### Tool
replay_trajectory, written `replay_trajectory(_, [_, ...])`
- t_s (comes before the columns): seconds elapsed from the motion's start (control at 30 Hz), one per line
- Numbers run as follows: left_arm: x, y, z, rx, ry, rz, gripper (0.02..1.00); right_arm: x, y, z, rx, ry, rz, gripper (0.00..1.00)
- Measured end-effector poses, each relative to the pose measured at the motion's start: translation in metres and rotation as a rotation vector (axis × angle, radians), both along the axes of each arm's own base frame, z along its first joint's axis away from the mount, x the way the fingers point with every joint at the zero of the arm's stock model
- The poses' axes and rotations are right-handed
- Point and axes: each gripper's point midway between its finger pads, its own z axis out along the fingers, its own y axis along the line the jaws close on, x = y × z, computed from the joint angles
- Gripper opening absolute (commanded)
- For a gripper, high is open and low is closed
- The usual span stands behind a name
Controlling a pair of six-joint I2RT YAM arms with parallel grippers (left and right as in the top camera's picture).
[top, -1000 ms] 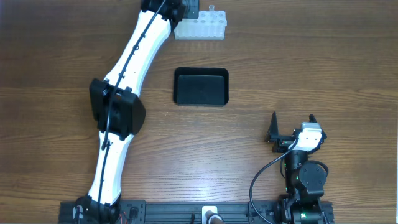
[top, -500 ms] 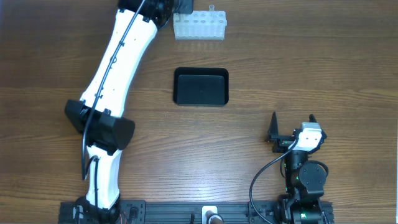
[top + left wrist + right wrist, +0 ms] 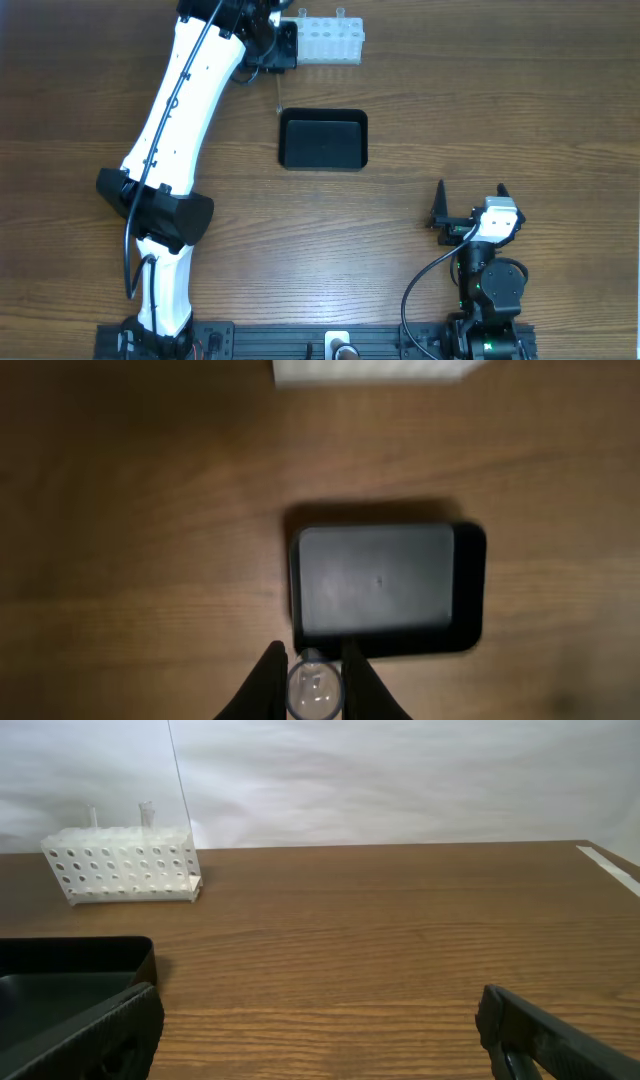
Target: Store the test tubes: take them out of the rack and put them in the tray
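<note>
The white rack [image 3: 330,42] stands at the table's far edge with two clear tubes [image 3: 146,815] still upright in it. In front of it lies the black tray [image 3: 323,139], nothing inside. My left gripper [image 3: 283,45] hangs high beside the rack's left end, shut on a clear test tube [image 3: 315,695] that points straight down. In the top view the gripper [image 3: 315,660] is just beyond the tray's [image 3: 385,580] far-left corner. The held tube does not show in the right wrist view. My right gripper [image 3: 470,205] rests open near its base, holding nothing.
Bare wooden tabletop [image 3: 500,100] surrounds the tray and the rack. The left arm's white links [image 3: 175,110] cross the left half of the table. A pale backdrop [image 3: 400,780] rises behind the table's far edge.
The left arm's elbow swung left and its gripper drew back from the rack's left end toward the tray, with a tube now hanging from it. The right arm stayed still.
</note>
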Motion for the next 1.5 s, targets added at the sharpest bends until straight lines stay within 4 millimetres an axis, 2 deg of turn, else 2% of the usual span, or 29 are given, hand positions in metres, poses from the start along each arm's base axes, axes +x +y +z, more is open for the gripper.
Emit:
replay_trajectory(0.17, [-0.023, -0.001, -0.008, -0.016, 0.117, 0.001, 0.04, 0.0, 0.0, 0.0, 0.0, 0.0, 0.0, 0.991])
replay_trajectory(0.3, [-0.016, -0.017, -0.015, -0.079, 0.14, -0.018, 0.04, 0.0, 0.0, 0.0, 0.0, 0.0, 0.0, 0.993])
replay_trajectory(0.43, [-0.01, -0.029, -0.036, -0.11, 0.193, -0.026, 0.038, 0.0, 0.0, 0.0, 0.0, 0.0, 0.0, 0.991])
replay_trajectory(0.7, [-0.006, -0.035, -0.084, -0.09, 0.301, -0.021, 0.047, 0.0, 0.0, 0.0, 0.0, 0.0, 0.0, 0.993])
replay_trajectory(0.87, [-0.006, -0.036, -0.105, -0.074, 0.346, -0.017, 0.049, 0.0, 0.0, 0.0, 0.0, 0.0, 0.0, 0.993])
replay_trajectory(1.17, [-0.006, -0.036, -0.11, -0.069, 0.357, -0.016, 0.053, 0.0, 0.0, 0.0, 0.0, 0.0, 0.0, 0.991])
replay_trajectory(1.5, [-0.02, -0.029, -0.135, -0.026, 0.45, -0.009, 0.056, 0.0, 0.0, 0.0, 0.0, 0.0, 0.0, 0.993])
